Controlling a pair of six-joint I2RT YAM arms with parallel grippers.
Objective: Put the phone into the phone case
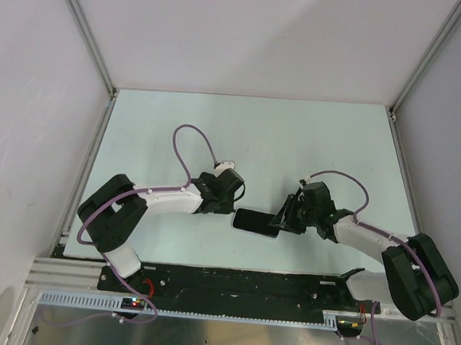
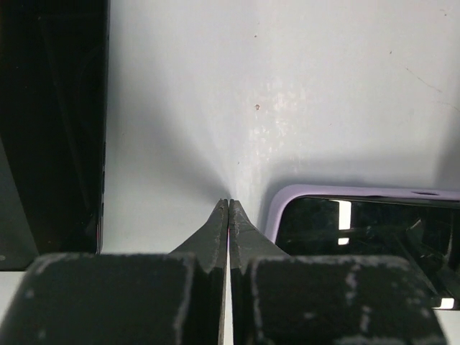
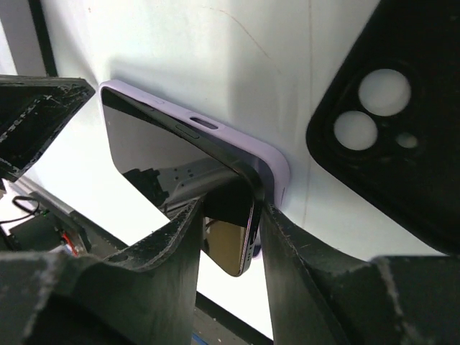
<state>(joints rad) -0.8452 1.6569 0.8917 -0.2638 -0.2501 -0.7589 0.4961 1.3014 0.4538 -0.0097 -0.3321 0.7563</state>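
Phone point(image 3: 180, 144) lies on the counter point(image 1: 297, 138), its near corner between the partly parted jaws of the right gripper point(image 3: 230, 208), the rest bedded in a lilac case point(image 3: 277, 162). The left gripper point(image 2: 228, 205), jaws pressed together and empty, rests just beside it. A black case point(image 3: 388, 122) lies beyond.

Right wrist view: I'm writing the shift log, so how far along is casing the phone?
Done: the black glass-fronted phone lies in the lilac soft case along its far edge. In hand: the right gripper, jaws apart, straddles the near corner, which appears to sit above the case rim. Remaining: press that corner in. The left gripper is shut beside the case.
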